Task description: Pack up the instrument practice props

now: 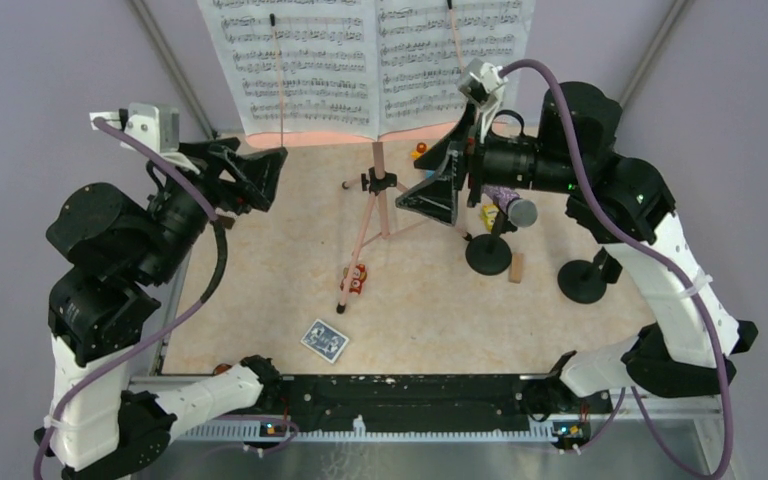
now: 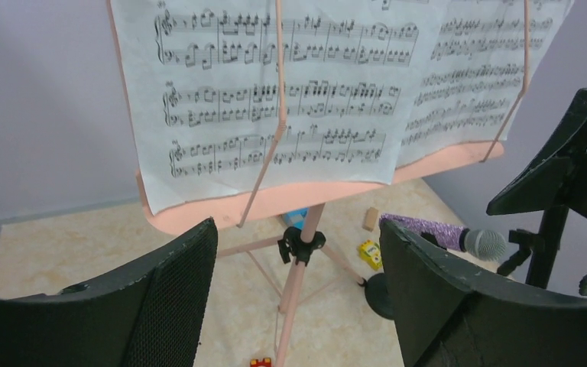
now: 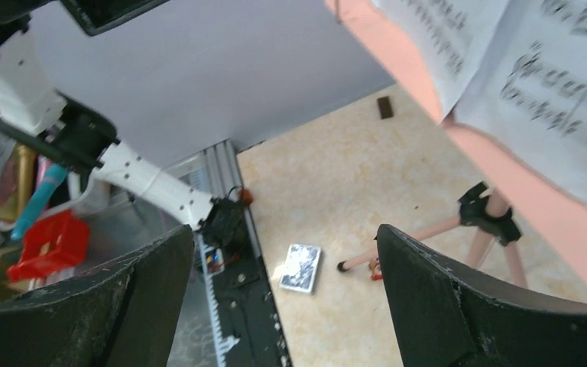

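Pale lilac walls (image 1: 50, 50) close the table (image 1: 260, 300) on three sides. Its top is beige with a marble pattern. Two grey metal poles (image 1: 168, 62) rise slanted at the far corners. The light is soft and even.

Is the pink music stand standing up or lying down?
Standing up: the music stand has its legs spread on the table, sheet music propped on top.

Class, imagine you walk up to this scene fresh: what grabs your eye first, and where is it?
The white sheet-music pages dominate, spread across the salmon-pink music rack on its tripod at the far side of the table. Just in front, the left gripper and right gripper hover open and empty. To the right, a purple-glitter microphone sits on a black round-based holder.
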You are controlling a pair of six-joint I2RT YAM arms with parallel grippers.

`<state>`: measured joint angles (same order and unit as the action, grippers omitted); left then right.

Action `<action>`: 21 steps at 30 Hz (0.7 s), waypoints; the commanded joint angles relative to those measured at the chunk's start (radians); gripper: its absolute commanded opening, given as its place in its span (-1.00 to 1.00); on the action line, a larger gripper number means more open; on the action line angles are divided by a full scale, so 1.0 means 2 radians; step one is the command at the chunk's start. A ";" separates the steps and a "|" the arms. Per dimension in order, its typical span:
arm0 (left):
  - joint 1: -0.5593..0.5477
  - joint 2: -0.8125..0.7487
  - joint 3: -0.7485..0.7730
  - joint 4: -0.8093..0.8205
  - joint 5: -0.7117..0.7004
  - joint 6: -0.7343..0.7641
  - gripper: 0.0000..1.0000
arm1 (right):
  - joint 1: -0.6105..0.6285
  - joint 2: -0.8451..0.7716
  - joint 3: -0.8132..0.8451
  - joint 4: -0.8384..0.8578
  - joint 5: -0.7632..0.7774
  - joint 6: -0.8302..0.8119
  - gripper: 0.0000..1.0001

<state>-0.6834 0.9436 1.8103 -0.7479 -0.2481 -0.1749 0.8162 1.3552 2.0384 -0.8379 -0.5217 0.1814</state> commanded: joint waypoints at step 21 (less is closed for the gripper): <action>-0.001 0.040 0.002 0.122 -0.069 0.007 0.61 | 0.005 0.095 0.115 0.344 0.143 0.072 0.84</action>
<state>-0.6834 1.0618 1.8511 -0.6128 -0.3611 -0.1547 0.8162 1.4830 2.1799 -0.2474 -0.2802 0.2844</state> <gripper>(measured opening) 0.803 0.924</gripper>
